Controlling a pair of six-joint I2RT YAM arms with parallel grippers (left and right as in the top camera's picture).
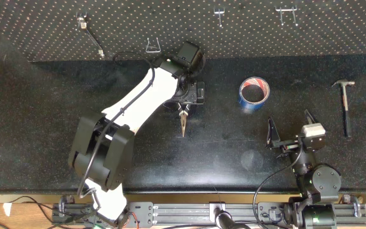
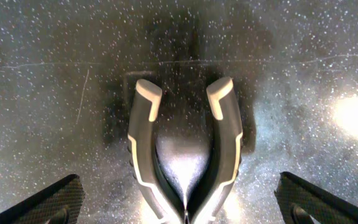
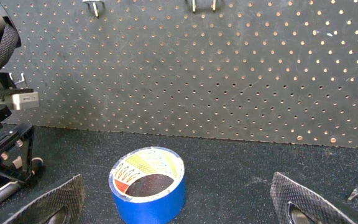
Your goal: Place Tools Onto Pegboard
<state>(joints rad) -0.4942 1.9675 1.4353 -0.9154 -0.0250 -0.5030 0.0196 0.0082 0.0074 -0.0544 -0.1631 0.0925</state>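
Pliers [image 2: 184, 149] flat on table [image 2: 36, 68], left gripper [image 2: 182, 206] spread over them

Bare worktop [image 2: 42, 93] flanks the pliers [image 2: 143, 137]; a tape roll [image 3: 148, 205] stands before the right claw [image 1: 290, 124].

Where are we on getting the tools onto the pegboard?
Early. Done: one slim tool seems to hang at the pegboard's left end. In hand: nothing is gripped yet; the left gripper is open over the pliers, which lie on the table. Left: the pliers, the tape roll and the hammer are all on the table; the right gripper is open and empty.
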